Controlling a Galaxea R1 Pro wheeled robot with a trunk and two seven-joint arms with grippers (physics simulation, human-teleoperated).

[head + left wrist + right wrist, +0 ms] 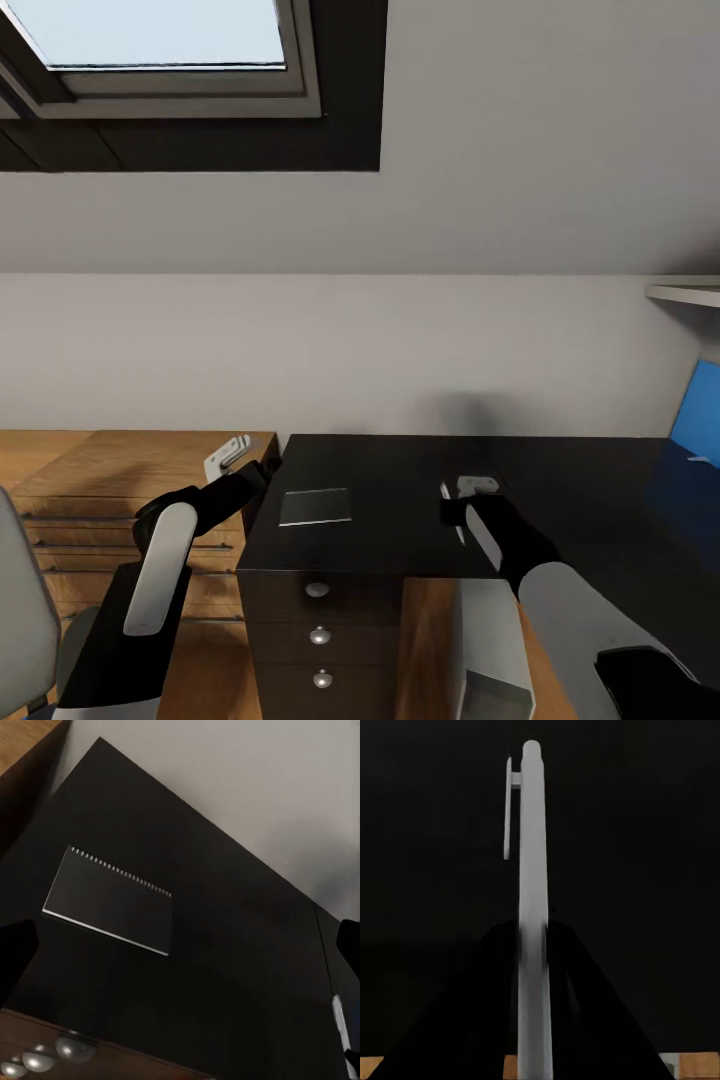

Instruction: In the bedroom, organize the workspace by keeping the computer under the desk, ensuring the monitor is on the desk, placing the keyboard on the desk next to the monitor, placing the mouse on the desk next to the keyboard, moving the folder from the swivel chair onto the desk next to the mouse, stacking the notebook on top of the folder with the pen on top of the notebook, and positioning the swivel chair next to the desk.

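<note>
While clenched on pen (532,907), right tool (455,503) low over glossy black surface (400,470), near front edge; pen held between dark fingers (472,1012), clip end pointing away. Left tool (228,455) off surface's left end, above light wood dresser (110,465); fingers spread, released, gripping nothing. Dark notebook (314,506) flat on surface between both tools, spiral edge toward wall, apart from pen. Drawer knobs (319,634) below front edge. Grey computer (490,640) under surface. Blue panel (697,410) far right.
</note>
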